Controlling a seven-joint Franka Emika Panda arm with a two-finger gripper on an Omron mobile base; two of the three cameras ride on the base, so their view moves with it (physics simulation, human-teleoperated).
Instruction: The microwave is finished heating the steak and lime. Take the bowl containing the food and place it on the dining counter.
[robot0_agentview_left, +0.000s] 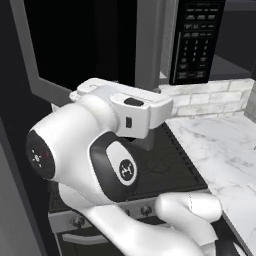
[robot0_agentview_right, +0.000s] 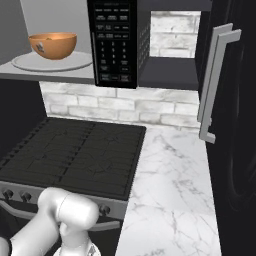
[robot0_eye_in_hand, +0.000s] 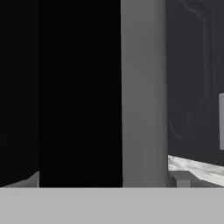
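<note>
Bowl (robot0_agentview_right: 53, 45) sits inside open microwave (robot0_agentview_right: 112, 42); keypad text illegible; end effector state unclear.

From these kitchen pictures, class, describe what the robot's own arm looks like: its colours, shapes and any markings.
The arm is made of smooth, glossy white rounded shells joined by thick tube-like links. One joint carries a black oval panel with a small white emblem. A black round end cap bears faint white marks and a small red one. The flat white block on top has a small dark oval button. No cables show.

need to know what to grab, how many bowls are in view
1: the bowl sits on the pale round plate inside the open microwave, left of its keypad. More could be hidden out of frame.
</note>
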